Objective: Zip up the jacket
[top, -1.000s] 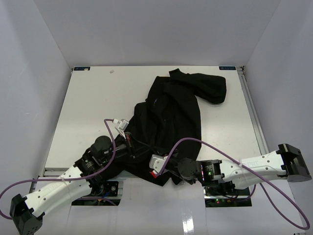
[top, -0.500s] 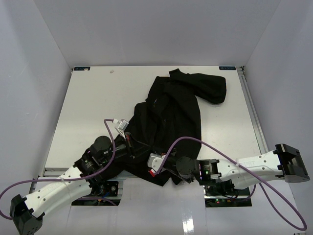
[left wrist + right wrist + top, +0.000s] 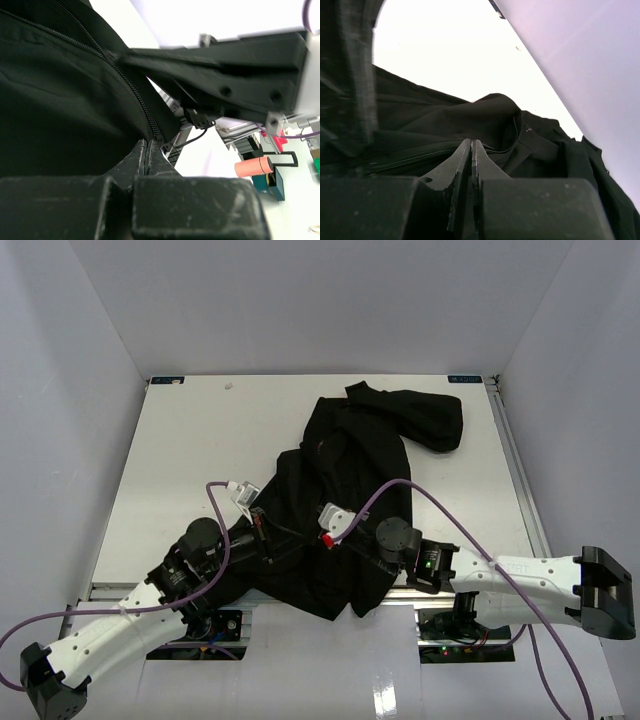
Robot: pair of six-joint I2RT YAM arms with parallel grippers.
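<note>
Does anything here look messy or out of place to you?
Yes: the jacket is not laid flat. It lies bunched and twisted on the table, a sleeve doubled over at its far right end, its near hem hanging past the table's front edge. The left gripper pinches it by the zipper.

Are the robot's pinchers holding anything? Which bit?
Both hold the jacket. The left gripper pinches it beside the zipper. The right gripper seems shut on the zipper's pull tab.

The black jacket is laid crumpled on the white table, mostly over its right half.
</note>
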